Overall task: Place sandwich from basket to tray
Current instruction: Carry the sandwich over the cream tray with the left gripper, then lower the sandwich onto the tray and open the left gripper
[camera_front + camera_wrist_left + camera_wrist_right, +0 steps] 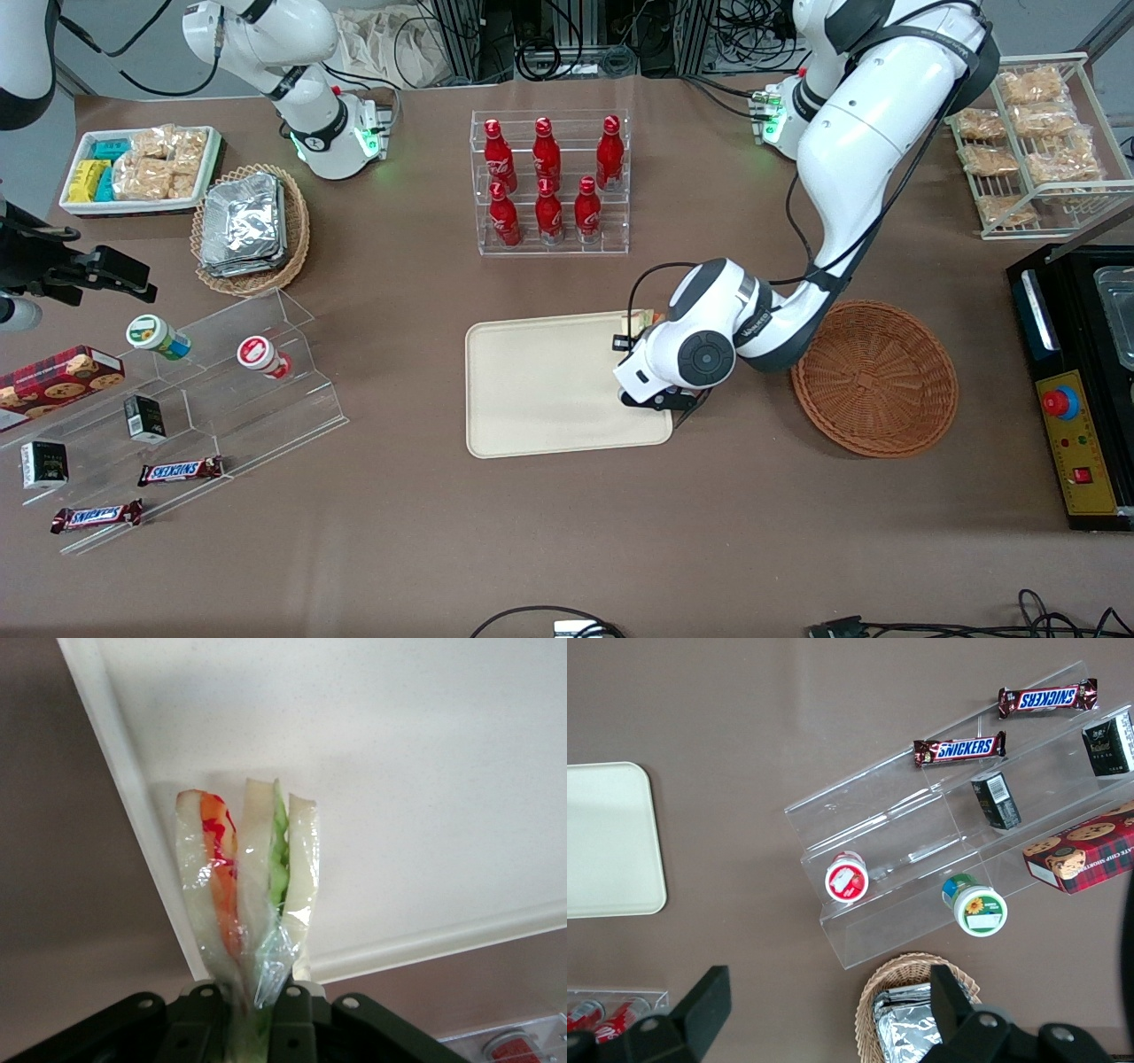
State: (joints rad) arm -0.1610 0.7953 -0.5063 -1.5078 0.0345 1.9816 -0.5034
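The tool (pixel 257 1014) is clamped on the film-wrapped triangular sandwich (pixel 248 895) above the cream rectangular tray (pixel 425 797); it looks light, soft, slippery, best pinched gently at its wrapped edge.

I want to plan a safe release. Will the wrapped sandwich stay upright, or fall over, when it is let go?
Held by the gripper above the tray, the sandwich looks thin, so it probably tips flat. Its clear wrap looks glossy, perhaps slippery. The layers splay apart, suggesting softness.
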